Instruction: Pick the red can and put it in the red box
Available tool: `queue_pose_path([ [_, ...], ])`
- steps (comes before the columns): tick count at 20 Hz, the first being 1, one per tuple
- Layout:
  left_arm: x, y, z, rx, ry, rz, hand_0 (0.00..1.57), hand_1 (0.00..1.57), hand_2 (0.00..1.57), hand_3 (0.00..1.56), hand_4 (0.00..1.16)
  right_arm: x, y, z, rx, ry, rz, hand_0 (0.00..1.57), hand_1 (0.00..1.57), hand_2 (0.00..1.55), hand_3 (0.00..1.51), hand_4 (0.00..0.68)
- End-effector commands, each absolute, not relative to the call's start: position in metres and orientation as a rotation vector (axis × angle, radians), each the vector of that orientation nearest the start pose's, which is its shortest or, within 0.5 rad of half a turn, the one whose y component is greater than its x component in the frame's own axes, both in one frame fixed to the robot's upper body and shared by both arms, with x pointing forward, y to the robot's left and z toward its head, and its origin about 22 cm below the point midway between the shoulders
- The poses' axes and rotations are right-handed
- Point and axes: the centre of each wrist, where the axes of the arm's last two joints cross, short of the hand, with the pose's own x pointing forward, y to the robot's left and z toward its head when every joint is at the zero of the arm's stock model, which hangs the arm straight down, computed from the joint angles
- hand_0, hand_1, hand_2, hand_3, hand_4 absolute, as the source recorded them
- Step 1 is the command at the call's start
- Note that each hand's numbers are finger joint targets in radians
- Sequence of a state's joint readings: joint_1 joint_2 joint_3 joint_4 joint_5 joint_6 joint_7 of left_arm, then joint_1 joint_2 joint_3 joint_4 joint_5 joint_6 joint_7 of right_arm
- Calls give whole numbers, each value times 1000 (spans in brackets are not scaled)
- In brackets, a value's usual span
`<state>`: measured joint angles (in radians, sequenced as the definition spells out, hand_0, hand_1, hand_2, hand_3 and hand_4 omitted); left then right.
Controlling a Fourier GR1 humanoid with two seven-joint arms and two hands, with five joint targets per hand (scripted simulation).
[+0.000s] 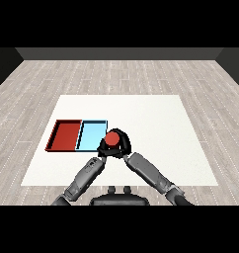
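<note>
Right hand [122,143] curls round the red can [111,139]; left hand [102,149] seemingly touches it, fingers unclear.

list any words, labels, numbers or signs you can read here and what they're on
None: no readable text anywhere in the head view.
Red can: plain red top, no label showing; its side is hidden by the robot hands.
Red tray and light blue tray: plain, unmarked.
White table: no markings.

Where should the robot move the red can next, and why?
Probably leftward, over the blue tray toward the red tray. The right hand is curled round the can, which sits at the blue tray's right edge, not yet at the red one.
</note>
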<state>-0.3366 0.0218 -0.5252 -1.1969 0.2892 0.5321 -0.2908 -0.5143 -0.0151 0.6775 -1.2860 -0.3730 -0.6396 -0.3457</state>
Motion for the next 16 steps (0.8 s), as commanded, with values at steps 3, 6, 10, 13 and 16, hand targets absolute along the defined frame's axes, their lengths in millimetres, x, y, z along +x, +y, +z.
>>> queue_pose_path([
  [3, 288, 104, 0, 11, -1747, 60, 1571, 1571, 1517, 1409, 1000, 282, -28, 30, 260, -1895, 88, 1471, 1471, 1447, 1378, 609],
  [6, 285, 89, -14, 4, -1743, 54, 1571, 1571, 1520, 1413, 937, 286, -34, 38, 293, -1895, 67, 1437, 1437, 1442, 1379, 622],
  [10, 288, 86, -1, 43, -1765, 65, 1571, 1571, 1527, 1436, 1080, 272, -21, 43, 348, -1878, 5, 1324, 1324, 1316, 1254, 123],
  [13, 290, 84, -4, 46, -1775, 53, 1571, 1571, 1529, 1455, 1118, 282, -35, 45, 254, -1902, 123, 0, 0, 0, 0, 0],
  [16, 290, 84, -4, 46, -1776, 53, 1571, 1571, 1529, 1455, 1118, 281, -37, 46, 253, -1901, 126, 0, 0, 0, 0, 0],
])
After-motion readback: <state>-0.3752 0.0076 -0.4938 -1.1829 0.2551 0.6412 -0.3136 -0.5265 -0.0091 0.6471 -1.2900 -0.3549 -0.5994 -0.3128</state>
